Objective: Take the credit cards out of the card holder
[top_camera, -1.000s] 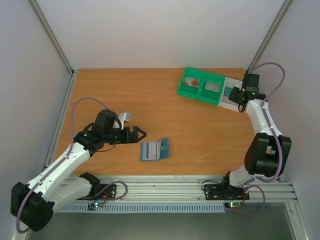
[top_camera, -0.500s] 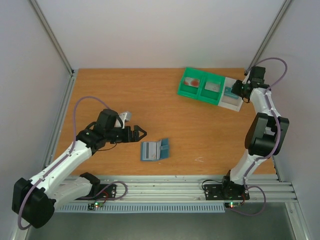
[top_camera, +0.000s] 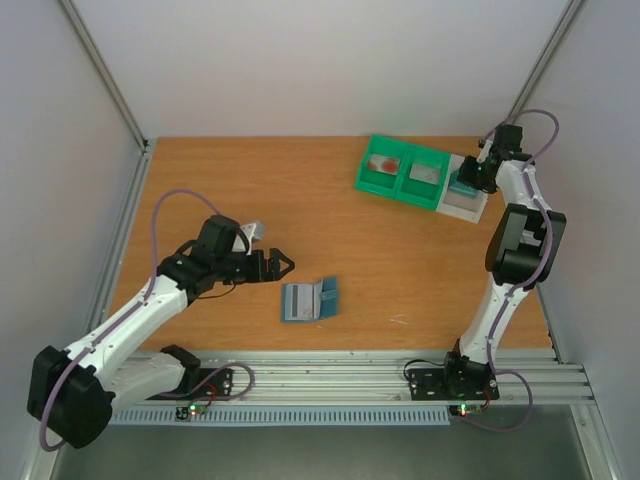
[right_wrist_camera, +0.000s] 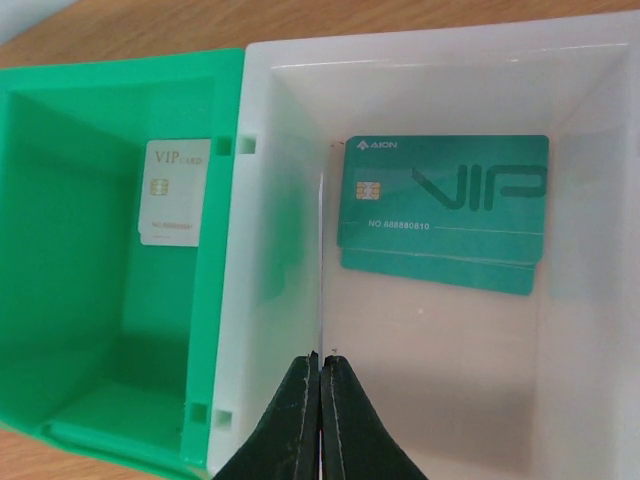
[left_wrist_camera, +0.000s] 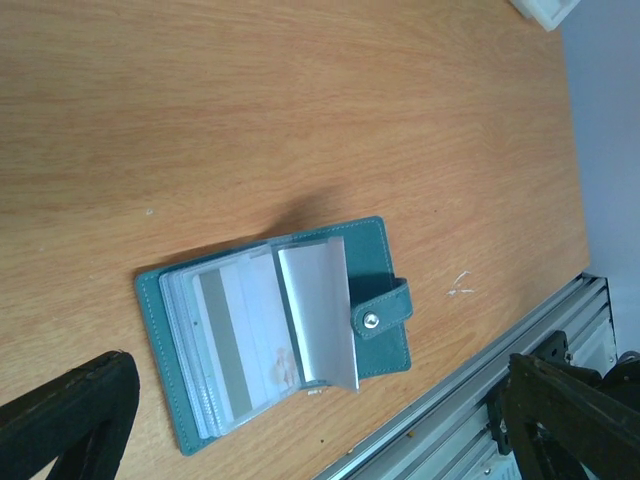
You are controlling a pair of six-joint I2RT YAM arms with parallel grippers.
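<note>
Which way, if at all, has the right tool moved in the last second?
Yes. The right tool shifted from the white tray's near end toward its far end.

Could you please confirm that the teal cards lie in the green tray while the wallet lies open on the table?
Not quite. The teal cards lie in the white tray, as the right wrist view shows. The green tray beside it holds a pale card. The wallet does lie open on the table.
</note>
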